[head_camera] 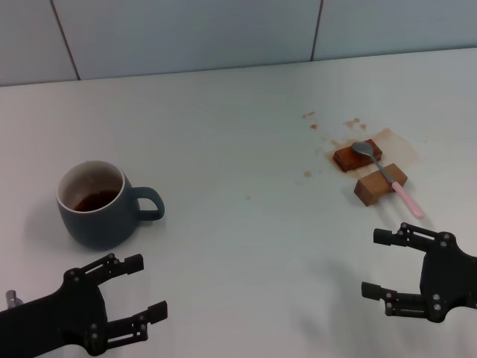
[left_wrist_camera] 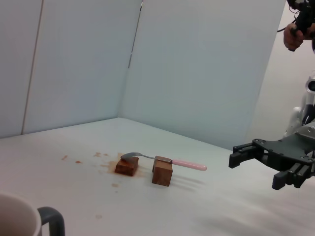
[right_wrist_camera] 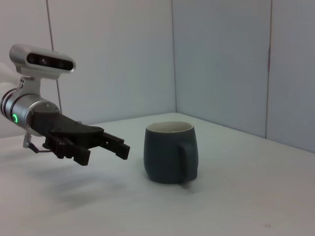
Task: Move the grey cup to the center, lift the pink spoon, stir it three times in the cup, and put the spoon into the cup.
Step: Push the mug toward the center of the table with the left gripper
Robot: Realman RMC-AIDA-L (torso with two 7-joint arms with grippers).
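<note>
Left gripper [head_camera: 141, 287] sits low in the lower left of the head view, fingers spread apart, nothing between them, hovering over the desk [head_camera: 238, 246]. Just above it in that frame, near but not touching, stands the grey cup [head_camera: 95, 203], upright, dark liquid inside, its handle pointing toward the middle of the picture. The right wrist view confirms it: the left gripper [right_wrist_camera: 115, 147] floats just beside the cup [right_wrist_camera: 170, 152], a clear gap between them.

Over to the lower right of the head view, the right gripper [head_camera: 381, 262] is also spread wide and empty. Above it, close by, lies the pink spoon [head_camera: 387, 177], propped across two wooden blocks [head_camera: 380, 184], metal bowl on the farther block, pink handle slanting down toward the gripper. Brown stains [head_camera: 332, 142] spatter the desk around the blocks, right of centre in the frame.
</note>
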